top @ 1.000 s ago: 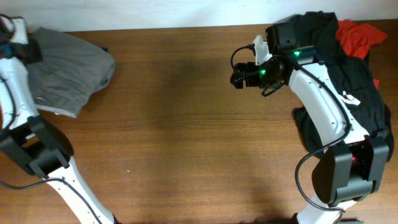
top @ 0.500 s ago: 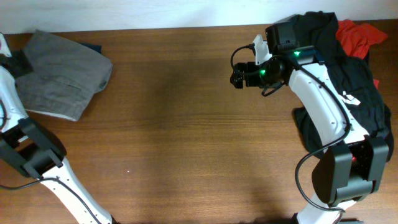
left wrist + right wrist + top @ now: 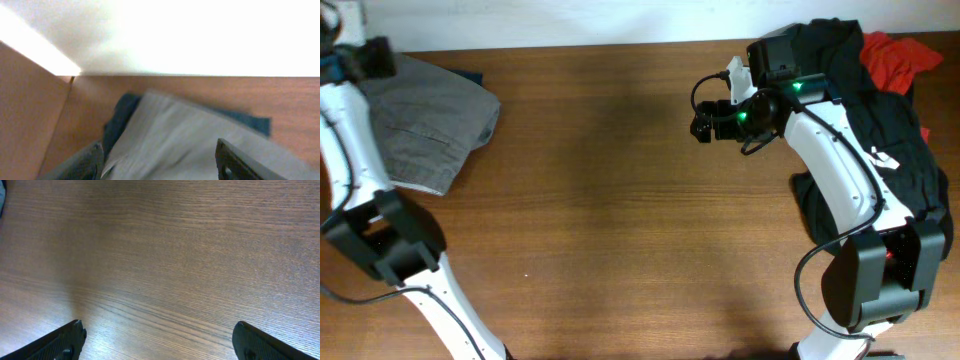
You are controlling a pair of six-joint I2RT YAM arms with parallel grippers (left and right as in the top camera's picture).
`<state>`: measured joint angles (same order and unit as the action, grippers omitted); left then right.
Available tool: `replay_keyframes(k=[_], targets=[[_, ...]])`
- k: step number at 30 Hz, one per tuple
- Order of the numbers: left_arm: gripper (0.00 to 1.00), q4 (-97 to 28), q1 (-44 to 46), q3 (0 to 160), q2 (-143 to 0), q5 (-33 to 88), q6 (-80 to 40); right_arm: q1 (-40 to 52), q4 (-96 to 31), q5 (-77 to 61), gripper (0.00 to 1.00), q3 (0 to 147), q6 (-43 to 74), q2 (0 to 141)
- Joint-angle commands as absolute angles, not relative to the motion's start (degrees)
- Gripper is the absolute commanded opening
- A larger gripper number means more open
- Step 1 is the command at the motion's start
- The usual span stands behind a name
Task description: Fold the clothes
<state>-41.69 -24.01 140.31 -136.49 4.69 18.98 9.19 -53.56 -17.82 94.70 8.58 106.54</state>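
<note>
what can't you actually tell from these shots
1. Blue garment: in the overhead and left wrist views it is mostly buried under the gray garment, so its type is unclear.
2. Black clothes pile: in the overhead view the right arm crosses it, so the item count is unclear.
3. Red garment: in the overhead view it is partly behind the black pile.
4. The left wrist view is blurred, so fabric detail is lost.

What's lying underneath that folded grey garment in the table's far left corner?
A dark blue cloth peeks out beneath the folded grey garment. Most of it is covered, so its kind and size are unknown.
</note>
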Motion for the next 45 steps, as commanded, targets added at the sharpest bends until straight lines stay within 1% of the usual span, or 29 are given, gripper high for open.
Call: replay_keyframes(k=[1, 3, 5, 8, 12, 19, 22, 23, 25, 26, 29, 32, 36, 40, 45], targets=[[0.72, -35.81, -21.74, 138.89, -140.31, 5.74, 23.68, 8.99, -53.65, -17.72, 0.98, 94.78, 8.38, 105.38], [0.72, -32.69, -21.47, 138.89, -142.96, 4.25, 23.62, 8.97, -53.98, -17.72, 0.98, 94.78, 8.36, 105.38], [0.72, -30.7, -21.47, 138.89, -146.28, -0.05, 23.44, 8.97, -54.52, -17.72, 0.98, 94.78, 7.81, 105.38], [0.72, -30.41, -21.93, 138.89, -150.23, -4.38, 23.44, 8.97, -54.87, -17.72, 0.98, 94.78, 7.73, 105.38], [0.73, -29.78, -22.98, 138.89, -154.89, -4.05, 21.5, 8.97, -54.87, -17.72, 0.98, 94.78, 7.73, 105.38], [0.86, -26.15, -23.38, 138.89, -161.21, -3.9, 19.79, 8.97, -54.85, -17.72, 0.99, 94.78, 7.73, 105.38], [0.87, -26.63, -23.35, 140.88, -158.89, -3.88, 17.91, 8.95, -54.65, -17.21, 0.99, 94.78, 7.68, 105.38], [0.92, -27.62, -23.35, 142.06, -156.99, -3.86, 17.15, 8.93, -54.13, -16.25, 0.99, 94.83, 7.07, 105.36], [0.94, -30.28, -23.38, 144.09, -153.84, -3.57, 15.68, 8.93, -53.19, -13.91, 0.99, 95.24, 7.07, 105.27], [0.99, -32.27, -23.35, 145.29, -151.59, -2.46, 15.66, 8.93, -52.95, -11.14, 0.99, 96.47, 6.79, 105.27], [0.99, -38.79, -23.11, 148.24, -144.46, 2.17, 15.64, 8.93, -53.19, -6.94, 0.99, 100.9, 3.79, 105.27], [0.99, -44.95, -22.17, 148.33, -137.62, 5.8, 15.51, 8.93, -55.55, -6.46, 0.99, 108.29, 0.43, 105.25], [0.99, -55.77, -19.97, 148.33, -130.87, 6.5, 10.04, 8.99, -60.58, -4.01, 0.99, 116.88, -1.02, 105.23], [0.99, -65.34, -17.08, 148.33, -126.69, 6.9, 5.8, 10.09, -67.7, -3.49, 0.99, 123.37, -4.64, 105.08], [0.99, -73.49, -13.32, 148.33, -124.33, 10.35, 6.0, 12.84, -72.71, 2.26, 0.98, 125.6, -5.43, 101.47]])
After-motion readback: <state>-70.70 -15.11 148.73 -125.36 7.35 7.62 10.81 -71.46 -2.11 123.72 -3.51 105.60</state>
